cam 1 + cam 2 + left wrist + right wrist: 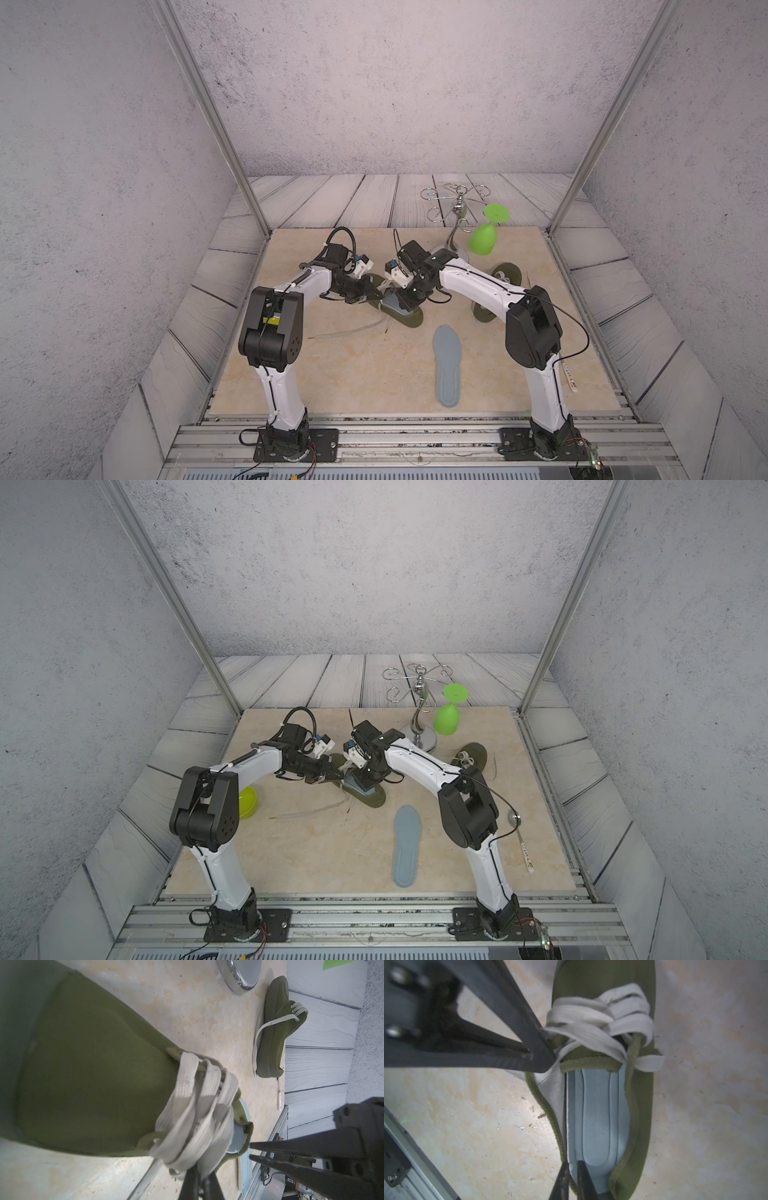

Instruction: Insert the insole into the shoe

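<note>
Right wrist shows insole (598,1118) inside shoe (644,1113); left wrist, second shoe (274,1032).

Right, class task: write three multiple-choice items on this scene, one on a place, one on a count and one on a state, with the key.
1. Where is the loose insole? A in a shoe; B in a gripper; C on the table.
2. How many shoes are there? A one; B two; C three.
3. The left gripper is: A shut on a shoe; B open; C out of sight.

Key:
1. C, it lies flat on the table between the arms.
2. B, there is a near shoe and a far shoe.
3. A, its tips pinch the near shoe at the laces.
</note>
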You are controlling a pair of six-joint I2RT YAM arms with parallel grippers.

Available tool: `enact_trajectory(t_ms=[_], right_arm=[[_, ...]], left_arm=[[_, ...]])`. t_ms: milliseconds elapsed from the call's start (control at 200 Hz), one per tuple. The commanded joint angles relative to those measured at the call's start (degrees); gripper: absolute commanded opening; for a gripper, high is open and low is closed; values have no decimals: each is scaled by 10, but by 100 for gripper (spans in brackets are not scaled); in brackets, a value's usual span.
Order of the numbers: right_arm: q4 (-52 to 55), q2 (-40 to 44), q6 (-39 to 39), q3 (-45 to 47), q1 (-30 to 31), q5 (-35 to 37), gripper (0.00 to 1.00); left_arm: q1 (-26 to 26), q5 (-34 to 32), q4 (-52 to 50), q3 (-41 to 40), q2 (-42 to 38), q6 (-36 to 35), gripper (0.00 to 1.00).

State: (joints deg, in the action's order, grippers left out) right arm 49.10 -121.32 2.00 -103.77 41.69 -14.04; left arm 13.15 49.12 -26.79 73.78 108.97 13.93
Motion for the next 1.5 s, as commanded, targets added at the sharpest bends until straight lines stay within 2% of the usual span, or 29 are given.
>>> enact_trajectory(t_ms=[0,135,510,886,971,1231,1491], right_arm=[[-11,-61,8,21,1,7,10],[-22,-80,22,45,-6,30,8],[-45,42,58,73,-6,64,8],[-56,-84,77,41,-15,89,8],[-53,-70,74,42,-15,89,8],[-43,47,83,47,-14,91,9],[-72,-3,99,95,-14,64,9]], left_arm=[[4,8,-10,14,-2,-8,0],[2,8,-12,11,-5,-9,0],[-2,11,-18,10,-4,-17,0],[-3,8,-20,7,-9,-19,0],[-5,7,-26,13,-8,-22,0],[-5,5,-33,18,-9,-24,0],[-5,4,-31,14,-8,-22,0]])
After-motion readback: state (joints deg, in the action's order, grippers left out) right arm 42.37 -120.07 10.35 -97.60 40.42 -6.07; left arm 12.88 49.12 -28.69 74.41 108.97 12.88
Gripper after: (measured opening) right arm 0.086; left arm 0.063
